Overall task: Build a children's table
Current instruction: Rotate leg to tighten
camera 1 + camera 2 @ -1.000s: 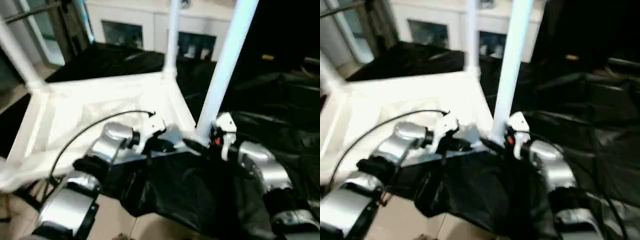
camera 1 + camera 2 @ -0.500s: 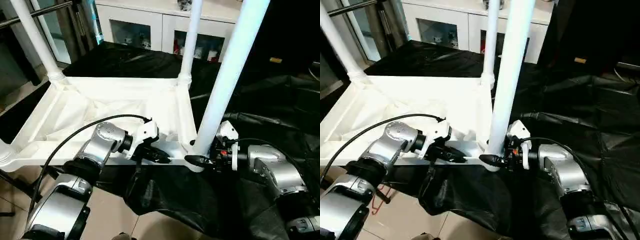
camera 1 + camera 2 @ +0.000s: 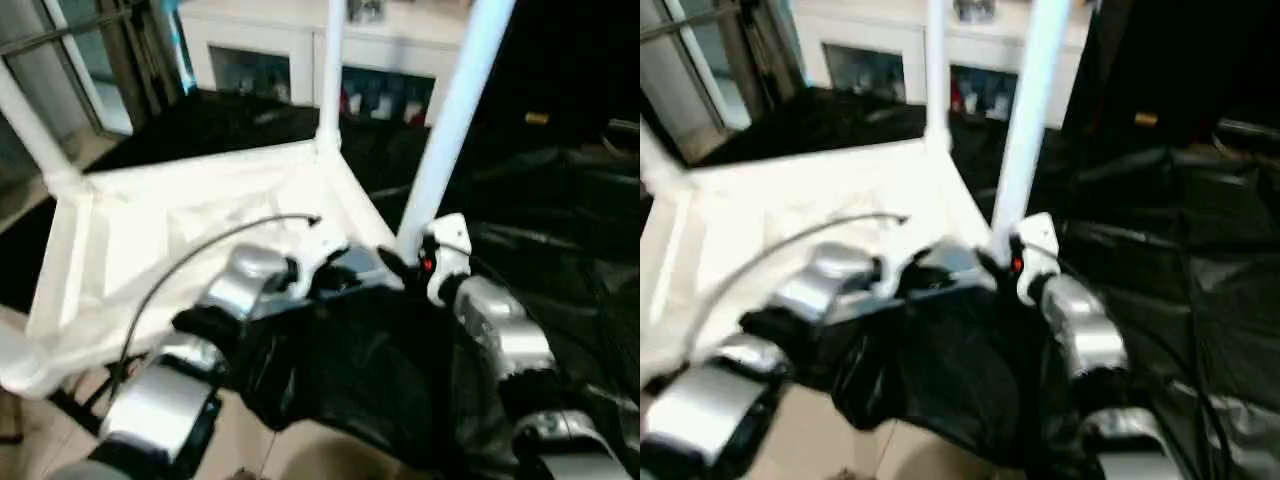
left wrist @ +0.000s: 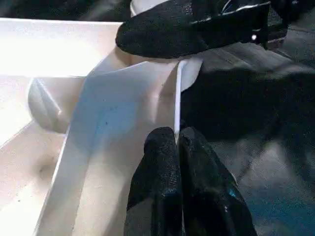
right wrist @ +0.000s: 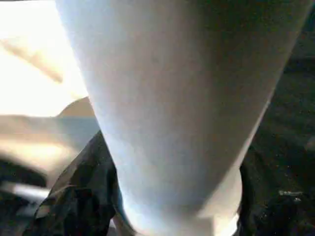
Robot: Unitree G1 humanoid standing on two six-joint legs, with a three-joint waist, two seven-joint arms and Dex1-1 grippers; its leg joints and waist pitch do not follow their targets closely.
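Black sheeting (image 3: 560, 200) covers a raised work table ahead of me, and behind it stands a white cabinet (image 3: 300, 60) with glass doors. On the sheeting lies the children's table upside down: its white tabletop (image 3: 190, 240) shows its ribbed underside toward me, and legs rise out of its corner sockets. The nearest leg (image 3: 450, 120) stands tall in the corner closest to my right arm; a second leg (image 3: 328, 70) stands at the far corner, and a third leg (image 3: 30, 130) leans up at the far left. My left gripper (image 4: 177, 142) is clenched on the thin edge of the tabletop's side wall, its two black fingers (image 4: 157, 172) pressed together with the white rim pinched between them, just beside the near corner socket. My right gripper (image 3: 395, 265) sits at the base of the nearest leg; from my left wrist I see one of its black fingers (image 4: 197, 27) lying across the socket there, touching the white plastic. From my right wrist the leg (image 5: 182, 98) fills the space just ahead of the gripper, with a dark finger (image 5: 78, 196) curving round its foot, so I grasp the leg at its base.
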